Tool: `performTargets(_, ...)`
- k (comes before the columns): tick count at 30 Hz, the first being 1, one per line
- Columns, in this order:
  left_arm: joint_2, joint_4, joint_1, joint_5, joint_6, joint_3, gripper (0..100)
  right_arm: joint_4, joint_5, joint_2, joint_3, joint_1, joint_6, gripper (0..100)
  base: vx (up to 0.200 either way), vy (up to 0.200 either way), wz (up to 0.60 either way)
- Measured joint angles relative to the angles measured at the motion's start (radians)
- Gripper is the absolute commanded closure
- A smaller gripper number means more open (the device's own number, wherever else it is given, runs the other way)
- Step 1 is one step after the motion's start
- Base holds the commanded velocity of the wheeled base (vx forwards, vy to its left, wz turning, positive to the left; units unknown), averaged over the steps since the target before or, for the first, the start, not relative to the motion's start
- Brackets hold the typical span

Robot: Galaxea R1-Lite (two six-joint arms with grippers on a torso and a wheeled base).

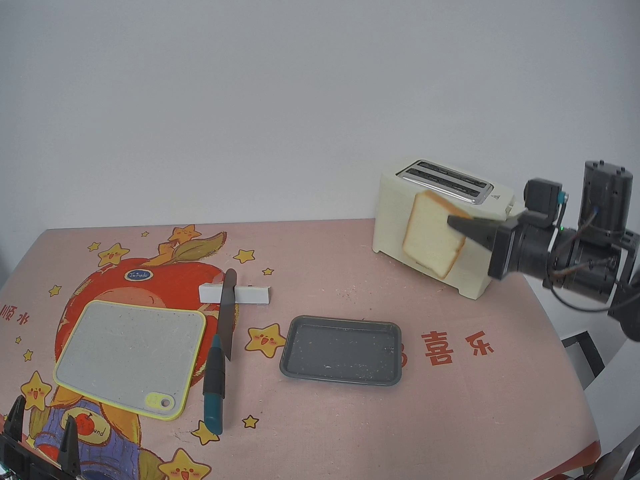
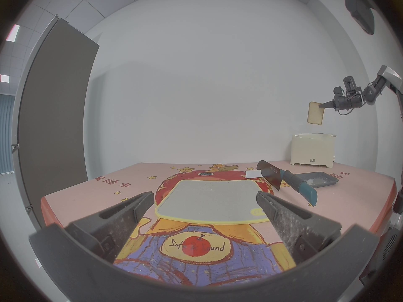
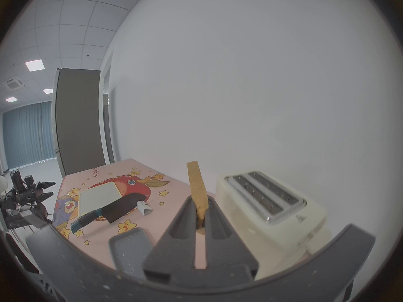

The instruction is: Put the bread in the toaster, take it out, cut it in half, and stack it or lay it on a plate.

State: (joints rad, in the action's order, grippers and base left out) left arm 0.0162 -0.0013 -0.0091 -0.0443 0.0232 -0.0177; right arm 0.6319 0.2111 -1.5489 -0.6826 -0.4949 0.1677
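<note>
pale square bread, seemingly soft, in right tool

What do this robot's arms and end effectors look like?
The left end effector and right end effector are dark grey, each with two tapered, wedge-shaped fingers; the left's are pale-speckled. The right arm is black and dark grey, built of cylindrical segments, with loose black cables and a small green light near the wrist.

On the desk the cutting board lies left, the knife just right of it, seemingly across a block; tray mid-desk, toaster behind right, bread aloft near it
</note>
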Motion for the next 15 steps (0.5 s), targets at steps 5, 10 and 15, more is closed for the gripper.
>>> performTargets(5,0.0,0.0,0.0,0.0,0.0,0.0,0,0.02,-0.072,0.105,0.138,-0.103,0.054,100,0.0,0.0,0.0)
performTargets(10,0.0,0.0,0.0,0.0,0.0,0.0,0,0.009,-0.128,0.191,0.189,-0.159,0.078,100,0.0,0.0,0.0)
performTargets(15,0.0,0.0,0.0,0.0,0.001,0.0,0,0.005,-0.143,0.257,0.21,-0.172,0.082,100,0.0,0.0,0.0)
